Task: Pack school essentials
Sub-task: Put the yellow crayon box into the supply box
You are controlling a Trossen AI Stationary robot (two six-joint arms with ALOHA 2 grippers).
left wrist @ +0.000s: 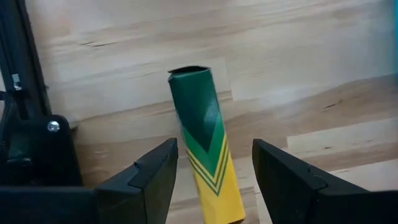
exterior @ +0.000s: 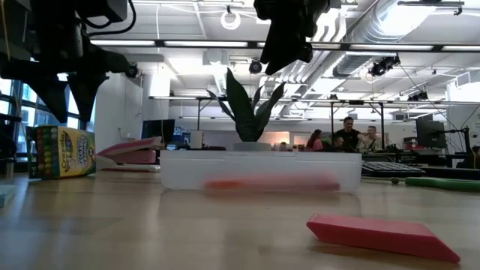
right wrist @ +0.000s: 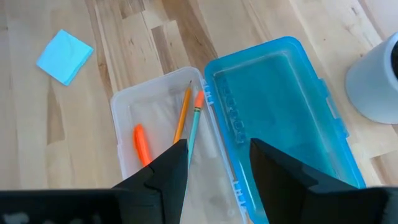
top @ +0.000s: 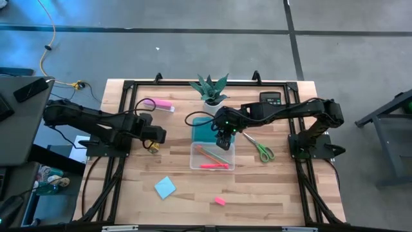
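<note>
Left wrist view: open left hand [left wrist: 214,177] straddles crayon box [left wrist: 204,140].

Table: light wooden top [top: 257,187]
Centre: clear box [top: 212,156], plant pot [top: 212,100]
Near: notepad [top: 165,187], eraser [top: 219,201]
Right: scissors [top: 259,148], calculator [top: 271,98]
Left: crayon box [exterior: 60,152]

Pencils [right wrist: 186,118], pen [right wrist: 142,144] in box; notepad [top: 165,187], eraser [top: 219,201] on table.
</note>
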